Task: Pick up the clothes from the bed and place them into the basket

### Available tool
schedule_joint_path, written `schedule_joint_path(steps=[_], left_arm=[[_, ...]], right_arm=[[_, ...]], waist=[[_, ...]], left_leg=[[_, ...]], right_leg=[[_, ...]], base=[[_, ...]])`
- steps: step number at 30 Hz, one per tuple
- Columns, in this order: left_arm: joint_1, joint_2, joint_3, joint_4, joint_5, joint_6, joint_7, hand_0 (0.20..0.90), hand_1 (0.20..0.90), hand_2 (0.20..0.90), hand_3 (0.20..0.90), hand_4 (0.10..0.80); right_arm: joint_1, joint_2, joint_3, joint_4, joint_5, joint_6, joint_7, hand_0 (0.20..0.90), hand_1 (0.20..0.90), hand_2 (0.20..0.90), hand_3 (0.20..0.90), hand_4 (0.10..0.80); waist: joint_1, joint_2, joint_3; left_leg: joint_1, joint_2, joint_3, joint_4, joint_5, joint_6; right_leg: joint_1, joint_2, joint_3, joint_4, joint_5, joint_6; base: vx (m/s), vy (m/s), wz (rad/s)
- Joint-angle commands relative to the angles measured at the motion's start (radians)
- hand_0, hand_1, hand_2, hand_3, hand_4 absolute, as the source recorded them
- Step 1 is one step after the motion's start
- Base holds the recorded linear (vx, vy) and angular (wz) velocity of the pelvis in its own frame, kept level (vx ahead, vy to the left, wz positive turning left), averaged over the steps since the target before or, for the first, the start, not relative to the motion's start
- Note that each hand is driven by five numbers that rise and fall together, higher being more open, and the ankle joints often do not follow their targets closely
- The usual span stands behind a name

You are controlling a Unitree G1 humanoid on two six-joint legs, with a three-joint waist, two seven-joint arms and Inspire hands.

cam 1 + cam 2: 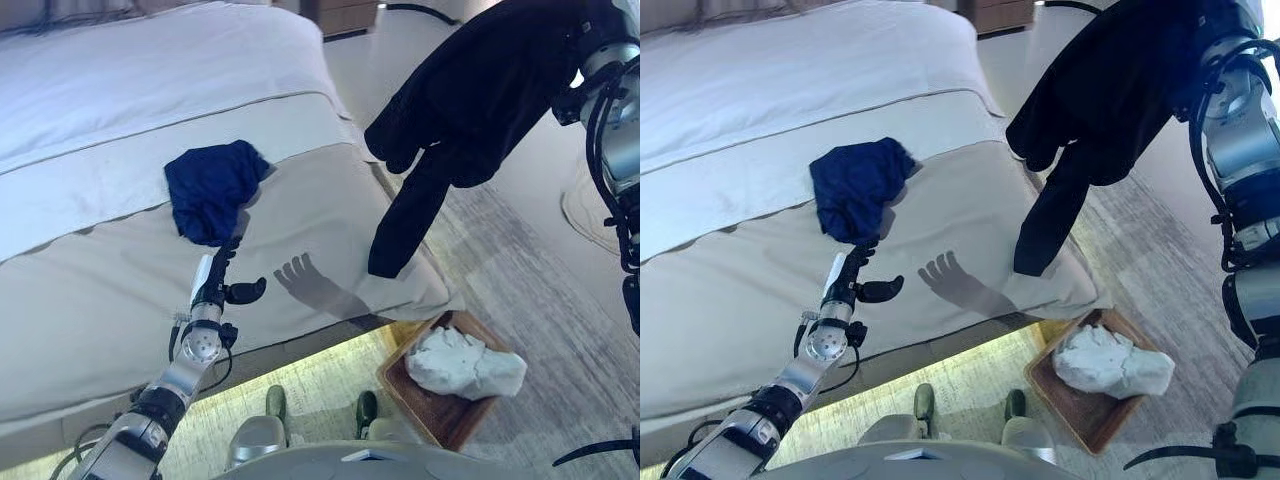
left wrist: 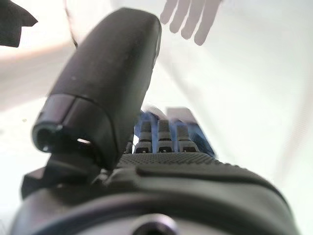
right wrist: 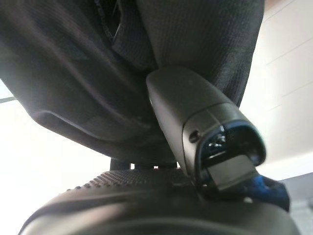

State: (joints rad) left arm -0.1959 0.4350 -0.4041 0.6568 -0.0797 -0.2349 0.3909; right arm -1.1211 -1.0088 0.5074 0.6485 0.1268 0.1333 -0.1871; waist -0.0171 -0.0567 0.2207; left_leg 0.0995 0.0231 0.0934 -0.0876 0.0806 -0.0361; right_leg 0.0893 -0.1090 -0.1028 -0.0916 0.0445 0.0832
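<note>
A crumpled dark blue garment [image 1: 212, 185] lies on the bed [image 1: 100, 300], on the beige cover near its foot. My left hand [image 1: 222, 275] hovers just short of it, open, with fingers straight toward its near edge and thumb out to the side. High at the right, a black garment [image 1: 470, 100] hangs in the air off the bed's corner, with one long part dangling down. My right hand [image 3: 161, 196] is shut on it, thumb pressed into the cloth. On the floor below stands a brown wooden basket [image 1: 400, 380] holding a white cloth [image 1: 465, 362].
The bed's corner [image 1: 430, 295] juts out just above the basket, with a lit strip under its edge. A wooden nightstand [image 1: 345, 12] stands at the far end. A round pale object [image 1: 592, 208] sits on the floor at the right.
</note>
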Motion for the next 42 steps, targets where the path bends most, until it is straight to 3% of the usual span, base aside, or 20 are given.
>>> schedule_joint_path(steps=[1, 10, 18, 31, 42], left_arm=[[-0.041, -0.001, -0.019, 0.040, 0.037, -0.054, 0.019, 0.900, 0.900, 0.900, 0.900, 0.800], [-0.055, -0.016, -0.003, 0.089, 0.062, -0.072, -0.005, 0.900, 0.900, 0.900, 0.900, 0.800], [-0.065, -0.029, -0.008, 0.065, 0.075, -0.045, -0.029, 0.900, 0.900, 0.900, 0.900, 0.800], [-0.093, -0.051, -0.030, 0.073, 0.088, -0.026, -0.032, 0.900, 0.900, 0.900, 0.900, 0.800], [-0.120, -0.064, -0.067, 0.087, 0.083, -0.028, -0.021, 0.900, 0.900, 0.900, 0.900, 0.800]], right_arm=[[0.011, -0.102, -0.056, -0.047, -0.020, -0.039, -0.070, 0.300, 0.300, 0.300, 0.200, 0.100], [0.195, -0.123, -0.184, -0.093, -0.002, -0.017, -0.001, 0.300, 0.300, 0.300, 0.200, 0.100], [0.338, -0.058, -0.266, -0.080, 0.020, -0.022, 0.069, 0.300, 0.300, 0.300, 0.200, 0.100], [0.379, 0.095, -0.216, 0.050, 0.024, -0.036, 0.106, 0.300, 0.300, 0.300, 0.200, 0.100], [0.425, 0.234, -0.206, 0.273, -0.024, -0.053, 0.115, 0.300, 0.300, 0.300, 0.200, 0.100]], waist=[[-0.037, -0.019, -0.169], [-0.107, -0.018, -0.165], [-0.131, -0.004, -0.157], [-0.118, 0.018, -0.145], [-0.096, 0.041, -0.129]], left_leg=[[-0.001, -0.003, 0.022, 0.000, -0.081, 0.017], [0.018, 0.006, 0.071, 0.000, -0.091, 0.017], [0.023, 0.012, 0.098, 0.000, -0.092, 0.013], [0.005, 0.009, 0.099, 0.000, -0.088, 0.009], [0.000, 0.001, 0.085, 0.000, -0.087, 0.016]], right_leg=[[-0.044, 0.066, 0.056, 0.018, 0.043, -0.014], [-0.061, 0.085, 0.124, 0.017, 0.055, -0.009], [-0.072, 0.093, 0.141, 0.012, 0.063, -0.007], [-0.089, 0.092, 0.125, 0.005, 0.072, -0.007], [-0.091, 0.084, 0.113, 0.006, 0.076, -0.007]], base=[[-0.016, 0.028, -0.29], [-0.016, 0.008, -0.31], [-0.007, -0.027, -0.21], [-0.015, -0.033, -0.02], [0.008, -0.016, 0.05]])
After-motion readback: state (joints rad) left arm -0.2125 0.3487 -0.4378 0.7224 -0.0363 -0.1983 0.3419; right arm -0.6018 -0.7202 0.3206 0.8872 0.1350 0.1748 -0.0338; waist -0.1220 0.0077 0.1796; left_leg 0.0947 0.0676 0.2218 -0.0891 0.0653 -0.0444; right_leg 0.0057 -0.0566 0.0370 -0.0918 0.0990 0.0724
